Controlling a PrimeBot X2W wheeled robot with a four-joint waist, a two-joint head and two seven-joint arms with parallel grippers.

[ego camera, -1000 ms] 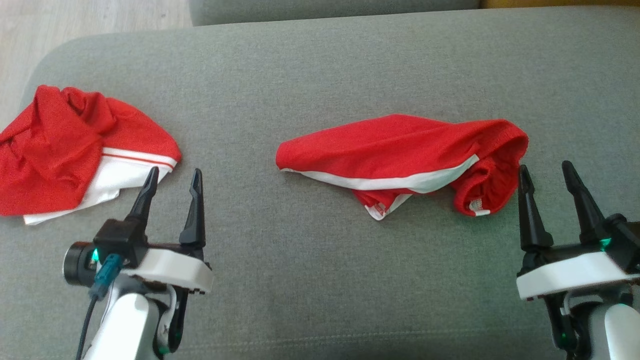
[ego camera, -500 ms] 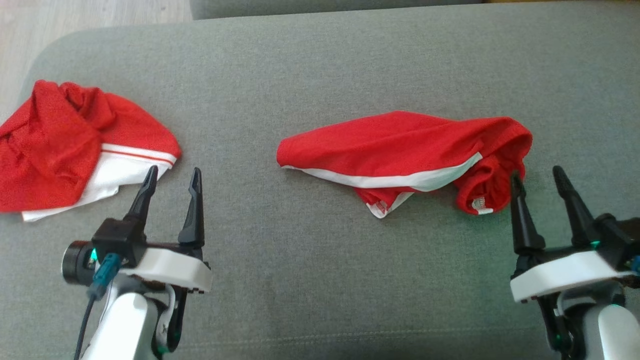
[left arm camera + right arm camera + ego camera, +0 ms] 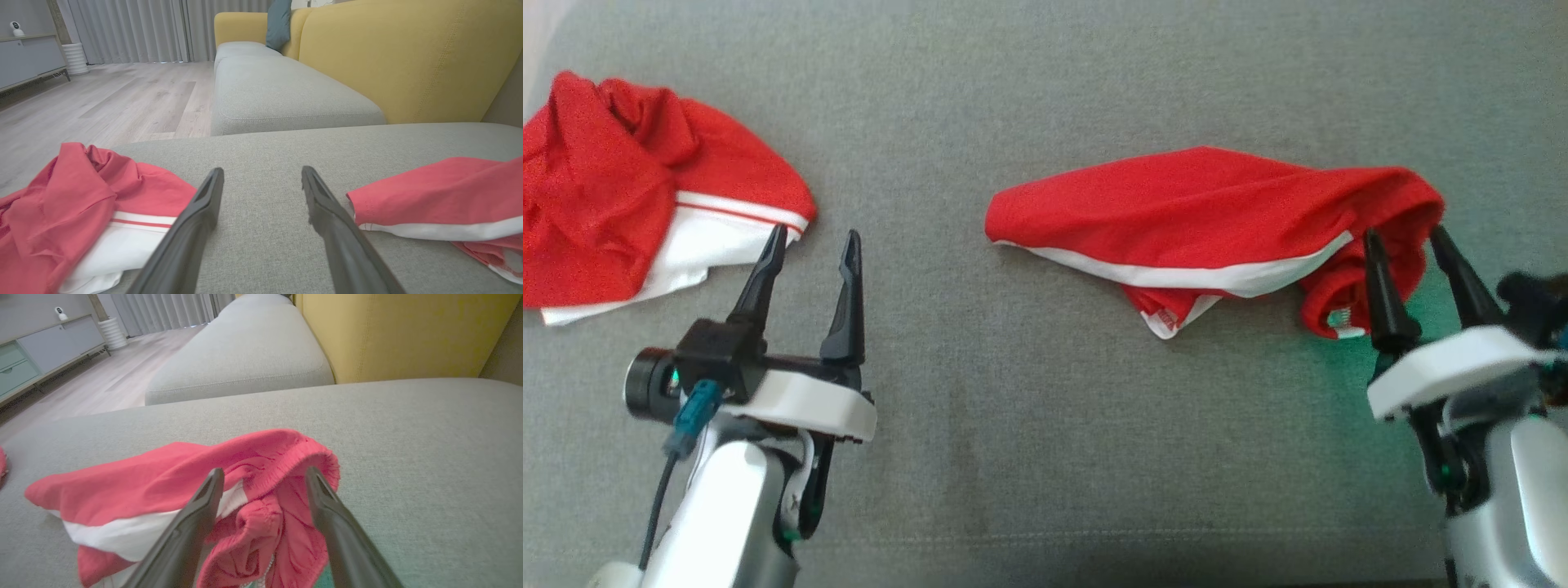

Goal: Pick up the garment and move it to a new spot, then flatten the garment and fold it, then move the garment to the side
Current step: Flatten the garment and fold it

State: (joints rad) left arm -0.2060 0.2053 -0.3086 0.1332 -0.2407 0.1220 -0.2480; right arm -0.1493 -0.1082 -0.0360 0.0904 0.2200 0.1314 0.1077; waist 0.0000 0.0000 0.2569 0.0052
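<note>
Garment (image 3: 1201, 204), red with a white band along its lower hem, lies bunched in a long heap on the grey sofa seat (image 3: 1045, 457). It sits in the seat's right half, well back from the near edge with its seam. The gathered elastic waistband forms the heap's right end, rolled over into a loose mouth.

The right tool (image 3: 1404, 231) stands wide, its two dark fingers (image 3: 192, 526) pointing at that end. In the head view both tips overlap the red cloth, and in the right wrist view the waistband's ruffled rim arches between them. Whether either tip presses the cloth I cannot tell; nothing is pinched between them.

The left tool (image 3: 815, 231) is likewise spread wide and holds nothing, over bare seat between the two heaps. Its left fingertip is just beside the white corner of a second garment (image 3: 613, 188), red and white with a thin red stripe, crumpled near the seat's left edge. The task's garment lies well apart from that one, its pointed left end aimed toward the seat's middle.

The left wrist view shows another grey seat (image 3: 286, 94) beyond the far edge, a yellow backrest (image 3: 408, 53) to its right, and pale wood floor (image 3: 102, 102) past the left edge.
</note>
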